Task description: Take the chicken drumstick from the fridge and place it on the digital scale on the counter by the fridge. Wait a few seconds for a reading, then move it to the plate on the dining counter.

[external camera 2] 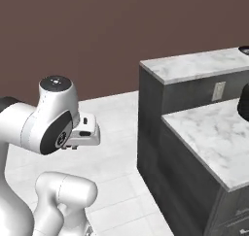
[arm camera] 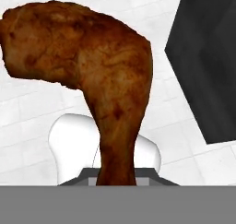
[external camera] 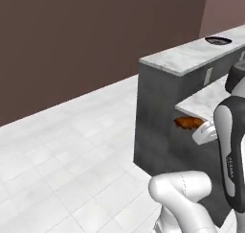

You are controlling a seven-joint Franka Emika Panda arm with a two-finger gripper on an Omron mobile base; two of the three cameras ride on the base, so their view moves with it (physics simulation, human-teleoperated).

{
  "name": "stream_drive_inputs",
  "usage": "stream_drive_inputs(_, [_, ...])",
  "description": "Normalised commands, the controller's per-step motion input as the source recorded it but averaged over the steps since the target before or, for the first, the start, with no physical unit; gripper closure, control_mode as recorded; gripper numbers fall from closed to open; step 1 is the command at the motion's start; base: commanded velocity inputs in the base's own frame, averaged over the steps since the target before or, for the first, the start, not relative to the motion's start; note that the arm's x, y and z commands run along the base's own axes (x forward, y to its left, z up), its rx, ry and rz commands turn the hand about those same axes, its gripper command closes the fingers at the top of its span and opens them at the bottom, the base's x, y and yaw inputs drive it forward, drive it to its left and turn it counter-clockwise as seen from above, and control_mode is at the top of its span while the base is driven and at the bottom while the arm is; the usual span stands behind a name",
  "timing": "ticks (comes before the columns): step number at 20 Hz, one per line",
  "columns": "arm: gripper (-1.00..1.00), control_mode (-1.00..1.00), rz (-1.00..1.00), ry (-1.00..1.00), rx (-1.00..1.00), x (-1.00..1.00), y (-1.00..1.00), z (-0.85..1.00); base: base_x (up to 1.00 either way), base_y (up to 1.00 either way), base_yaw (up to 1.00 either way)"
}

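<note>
The chicken drumstick (arm camera: 92, 75), reddish-brown and glossy, stands close before the hand camera with its thin end down between the jaws. My gripper (external camera: 195, 128) is shut on it. In the left base view the chicken drumstick (external camera: 186, 123) hangs in the air beside the dark grey base of the dining counter (external camera: 158, 122), below its marble top. The plate (external camera: 218, 40), round and dark, lies on that top toward the far right, well above and beyond the gripper. Its edge shows as the plate (external camera 2: 243, 49) at the right border of the right base view.
A lower marble counter (external camera 2: 214, 128) runs beside the tall dining counter (external camera 2: 194, 65), with a dark object (external camera 2: 243, 104) standing on it. A wall outlet (external camera: 208, 75) sits in the panel between them. White tile floor (external camera: 72, 145) lies open to the left, below a brown wall.
</note>
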Motion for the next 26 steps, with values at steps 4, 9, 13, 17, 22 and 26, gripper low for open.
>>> stream_drive_inputs(4, [1.0,1.0,0.0,0.0,0.0,0.0,0.0,0.0,0.76,1.0,-0.55])
stream_drive_inputs(9, [1.0,1.0,0.0,0.0,0.0,0.0,0.0,0.0,0.47,1.0,-0.55])
stream_drive_inputs(13, [1.0,1.0,0.0,0.0,0.0,0.0,0.0,0.0,0.09,1.0,-0.51])
stream_drive_inputs(17, [1.0,1.0,0.0,0.0,0.0,0.0,0.0,0.0,-0.09,1.0,-0.48])
stream_drive_inputs(22, [1.0,1.0,0.0,0.0,0.0,0.0,0.0,0.0,0.0,1.0,-0.47])
stream_drive_inputs(26, [1.0,1.0,0.0,0.0,0.0,0.0,0.0,0.0,0.0,1.0,-0.47])
